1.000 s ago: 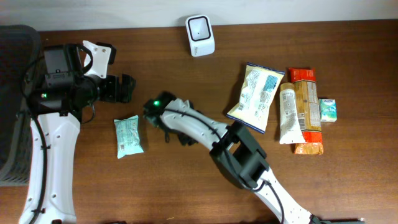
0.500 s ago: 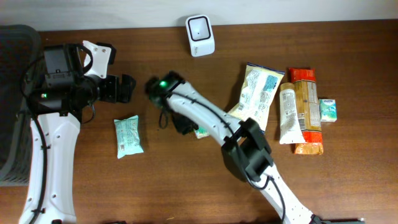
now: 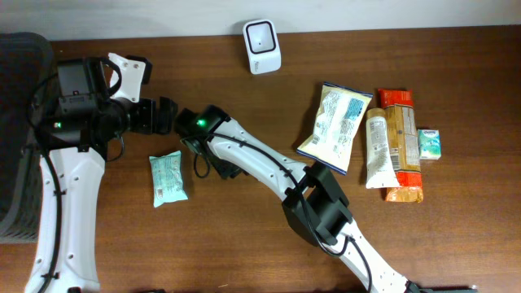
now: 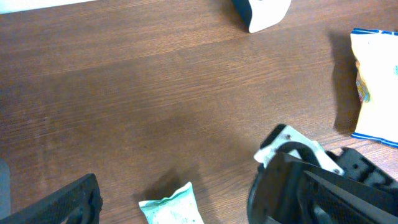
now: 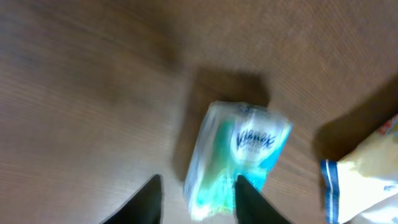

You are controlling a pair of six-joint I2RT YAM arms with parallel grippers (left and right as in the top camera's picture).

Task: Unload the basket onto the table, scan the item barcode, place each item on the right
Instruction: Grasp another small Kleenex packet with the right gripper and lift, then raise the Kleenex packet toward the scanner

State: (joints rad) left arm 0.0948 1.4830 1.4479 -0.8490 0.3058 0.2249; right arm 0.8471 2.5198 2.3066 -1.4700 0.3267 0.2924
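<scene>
A white barcode scanner (image 3: 262,36) stands at the table's back edge, and its lower part shows in the left wrist view (image 4: 261,12). My right gripper (image 3: 224,168) hangs over mid-table. In the blurred right wrist view a teal-and-white Kleenex tissue pack (image 5: 239,155) sits between its fingers (image 5: 149,200). The pack is against the right finger, with a gap at the left one, and the right gripper (image 5: 198,202) is closing. From overhead the arm hides the pack. My left gripper (image 3: 165,115) is wide open and empty, above a teal packet (image 3: 168,177) that also shows in its view (image 4: 171,211).
A yellow-and-white snack bag (image 3: 335,126) lies right of centre. Further right are a white tube (image 3: 377,150), an orange package (image 3: 401,145) and a small green carton (image 3: 429,144). A dark bin (image 3: 20,130) stands at the left edge. The right arm's wrist (image 4: 289,146) is close beside the left gripper.
The right arm swung left across the table's middle, and its jaws narrowed and are still closing on the tissue pack. The left arm and the teal packet stayed put.
</scene>
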